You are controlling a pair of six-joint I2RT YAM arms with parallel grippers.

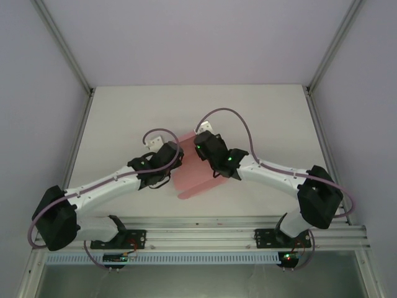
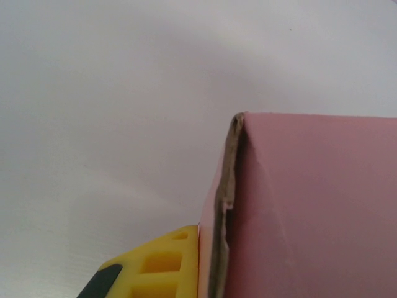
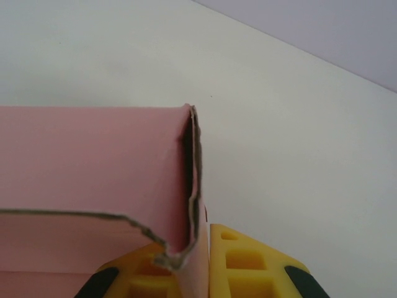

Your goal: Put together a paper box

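White table (image 1: 124, 118), pale walls (image 1: 198, 37), metal frame (image 1: 63, 43)

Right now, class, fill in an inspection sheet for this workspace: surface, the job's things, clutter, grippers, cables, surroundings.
Surface: table, pale and matte.
Job's things: paper box, pink card, mid-table between the two arms; partly folded, with raw brown edges on its upright walls.
Clutter: nothing seen.
Grippers: left gripper shut on a side wall of the paper box, one yellow finger flush against the card and the other hidden behind it. Right gripper shut on the opposite wall, card pinched between both yellow fingers.
Cables: cables, greyish purple, arching above each wrist.
Surroundings: pale walls, metal frame posts, and a metal rail carrying the arm bases.
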